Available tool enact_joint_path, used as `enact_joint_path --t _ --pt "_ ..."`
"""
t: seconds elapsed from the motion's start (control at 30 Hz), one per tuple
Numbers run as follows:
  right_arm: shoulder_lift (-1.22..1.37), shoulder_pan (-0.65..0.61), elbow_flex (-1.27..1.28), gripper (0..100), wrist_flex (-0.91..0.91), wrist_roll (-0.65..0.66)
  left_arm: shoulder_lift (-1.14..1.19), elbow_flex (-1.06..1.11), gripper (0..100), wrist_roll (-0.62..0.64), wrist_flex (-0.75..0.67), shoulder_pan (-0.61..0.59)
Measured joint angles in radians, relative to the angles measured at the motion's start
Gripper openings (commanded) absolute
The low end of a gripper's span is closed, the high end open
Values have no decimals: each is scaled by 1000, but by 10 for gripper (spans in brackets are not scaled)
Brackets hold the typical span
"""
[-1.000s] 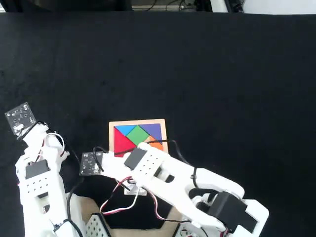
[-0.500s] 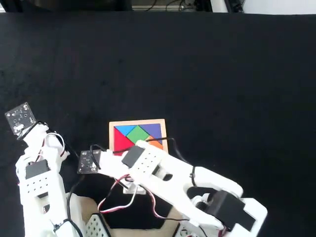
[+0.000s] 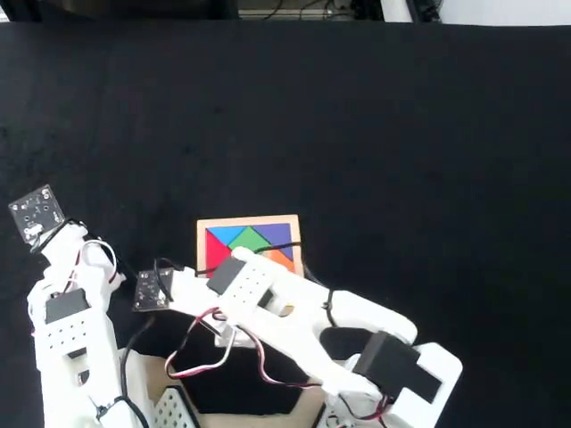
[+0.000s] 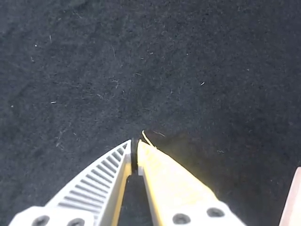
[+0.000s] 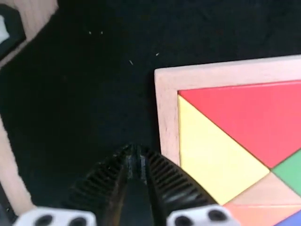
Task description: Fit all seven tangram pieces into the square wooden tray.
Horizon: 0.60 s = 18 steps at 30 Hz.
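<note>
Inspecting the square wooden tray, we find it flat on the black tabletop, with one corner just beyond the tips of the right end effector. That end effector is clenched and empty, outside the rim. Inside that corner, the red triangle and the yellow triangle sit flush. A pale patch lies between the yellow triangle and an orange piece; we cannot tell whether it is bare tray floor or a wood-coloured piece. The left end effector is also clenched on nothing, over bare tabletop.

Hazard: the right end effector is close enough that a sideways move could strike the rim, which would slide the tray and unseat pieces.

Orientation: being square, the tray has no long axis, and in the high view its sides run parallel to the tabletop's far edge. One of the yellow triangle's shorter edges runs diagonally from the corner nearest the right end effector toward the tray's middle.
</note>
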Motion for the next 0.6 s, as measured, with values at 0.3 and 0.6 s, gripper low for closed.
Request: enact_joint_path --t 0.3,0.6 --pt "0 3 -49 11 81 40 0 0 30 0 0 0" --pt "6 23 -51 11 83 48 0 0 30 0 0 0"
